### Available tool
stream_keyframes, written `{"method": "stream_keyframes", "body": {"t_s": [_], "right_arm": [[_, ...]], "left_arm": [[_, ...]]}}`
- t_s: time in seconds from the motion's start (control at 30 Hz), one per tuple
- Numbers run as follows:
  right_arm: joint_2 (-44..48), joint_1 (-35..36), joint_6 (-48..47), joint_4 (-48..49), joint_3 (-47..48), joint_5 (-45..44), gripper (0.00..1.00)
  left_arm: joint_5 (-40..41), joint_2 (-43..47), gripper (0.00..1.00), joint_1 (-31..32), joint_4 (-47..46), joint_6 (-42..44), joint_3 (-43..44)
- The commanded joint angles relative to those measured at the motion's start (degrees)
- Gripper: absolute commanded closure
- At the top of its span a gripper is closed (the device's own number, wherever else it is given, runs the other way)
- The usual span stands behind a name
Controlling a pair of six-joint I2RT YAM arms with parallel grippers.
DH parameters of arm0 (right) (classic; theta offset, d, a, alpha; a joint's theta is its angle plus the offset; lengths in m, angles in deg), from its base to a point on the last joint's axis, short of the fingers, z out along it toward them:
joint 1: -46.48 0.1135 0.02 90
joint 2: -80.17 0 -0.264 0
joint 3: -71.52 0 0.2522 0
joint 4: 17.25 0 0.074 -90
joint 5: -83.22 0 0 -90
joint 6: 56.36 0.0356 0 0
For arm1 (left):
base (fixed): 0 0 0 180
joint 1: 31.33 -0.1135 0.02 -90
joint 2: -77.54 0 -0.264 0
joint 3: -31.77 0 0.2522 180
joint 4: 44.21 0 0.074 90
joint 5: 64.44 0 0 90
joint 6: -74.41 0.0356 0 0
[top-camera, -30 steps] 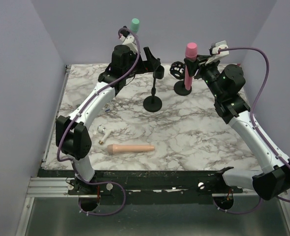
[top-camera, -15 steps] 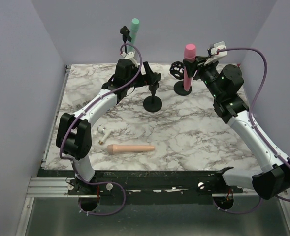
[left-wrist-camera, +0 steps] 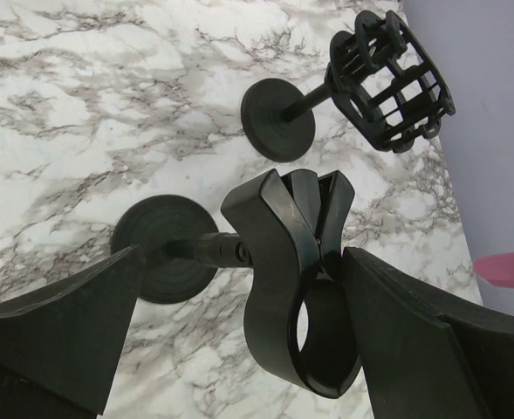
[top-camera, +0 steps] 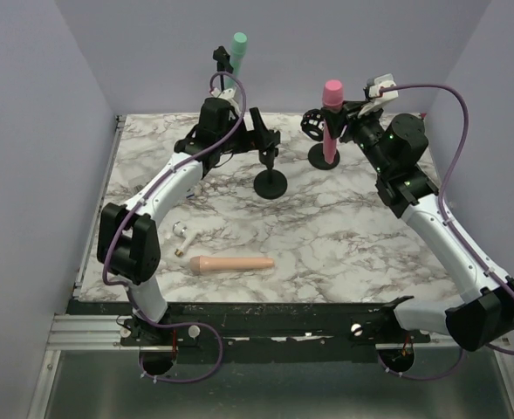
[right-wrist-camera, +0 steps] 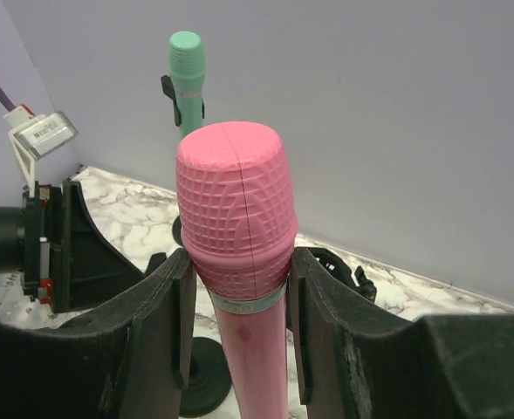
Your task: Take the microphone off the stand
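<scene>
Having come down since a second ago, the left gripper [left-wrist-camera: 243, 253] now sits with its fingers spread wide on either side of the black clip [left-wrist-camera: 296, 288] of the nearer stand [top-camera: 270, 183]; whether they touch it I cannot tell, and earlier it hung higher, up beside that clip. The right gripper [right-wrist-camera: 239, 301] has shifted a little to the left and is clamped on the pink microphone [right-wrist-camera: 235, 201] just under its head, holding it upright just beside the cage stand [top-camera: 313, 124] and out of the cage, which looks empty in the left wrist view. Counted, there are three microphones: the pink one in the grip, a green microphone [top-camera: 238, 48] held upright in a clip at the back, and a beige microphone [top-camera: 235, 264] lying flat near the front of the marble surface [top-camera: 326, 236]. Three round-based black stands sit on that surface, and one small white item [top-camera: 185, 232] lies left of the beige one
</scene>
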Motion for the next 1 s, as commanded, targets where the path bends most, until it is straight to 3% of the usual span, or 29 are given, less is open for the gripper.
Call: {"method": "stream_keyframes", "body": {"t_s": [0.0,0.37,0.6,0.77,0.9,0.97], "right_arm": [[-1.3,0.3,-2.1,-0.6,0.6,3.5,0.99],[-6.6,1.0,-7.3,-9.0,5.7,4.5,0.99],[-10.8,6.2,-12.8,-18.8,11.2,5.5,0.99],[-14.6,13.7,-19.8,-28.3,15.4,2.4,0.99],[-21.1,19.3,-23.7,-38.2,20.6,-2.0,0.99],[-24.9,22.8,-25.0,-41.8,22.8,-7.9,0.99]], "left_arm": [[-3.7,5.4,0.01,-3.7,7.5,1.7,1.1],[-14.6,11.1,0.02,-9.3,14.0,3.0,11.6],[-15.5,21.6,0.01,-11.6,13.8,6.1,6.1],[-8.7,30.4,0.01,-12.5,14.7,11.7,0.9],[-2.8,38.0,0.01,-12.9,6.8,14.7,-8.9],[-7.9,39.7,0.02,-16.8,3.0,10.6,-13.1]]}}
